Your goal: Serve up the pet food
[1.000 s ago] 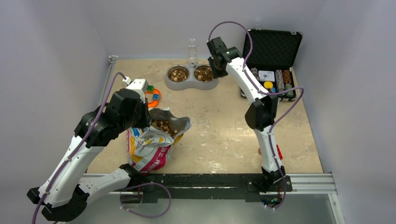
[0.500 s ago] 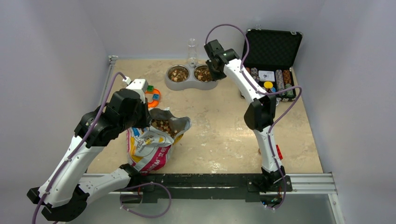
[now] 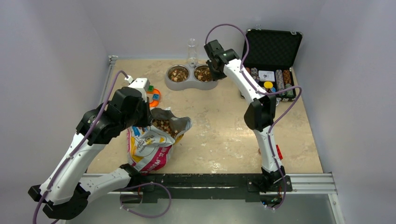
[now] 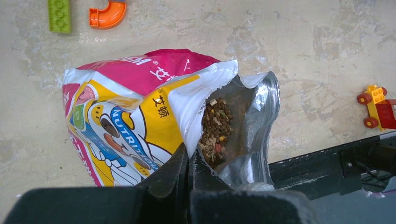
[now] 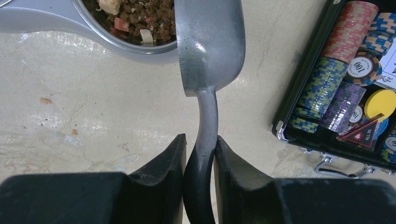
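The left arm (image 3: 93, 133) fills the left of the top view, bent over a printed foil bag (image 3: 148, 145) that stands at the near edge of the desk (image 3: 224, 130). In the left wrist view the left jaws are clenched together at the bottom centre, pinching the bag's (image 4: 126, 116) white torn rim where it folds down between them. The bag's mouth gapes open to the right of that pinch, and pet food (image 4: 215, 130), small brown and tan pellets, lies inside against the silver lining. From above, the same pellets (image 3: 163, 125) show in the open mouth.

A green brick (image 4: 59, 15) and an orange curved piece (image 4: 108, 11) lie in the upper left of the wrist view, apart from the bag; a red and yellow toy car (image 4: 376, 107) sits at the right edge.

Toward the top centre of the overhead view, a grey double bowl (image 3: 191, 85) holds more pet food in both wells, with a clear bottle (image 3: 192, 49) upright just behind it.

The right arm (image 3: 259, 112) reaches to the bowl's right side. Its right jaws grasp the dark handle of a metal scoop (image 5: 210, 42), whose head overlaps the rim of the filled right well (image 5: 126, 46). Whether the scoop carries anything cannot be told.

At upper right an open black case (image 3: 273, 44) holds stacked poker chips (image 5: 327, 88).
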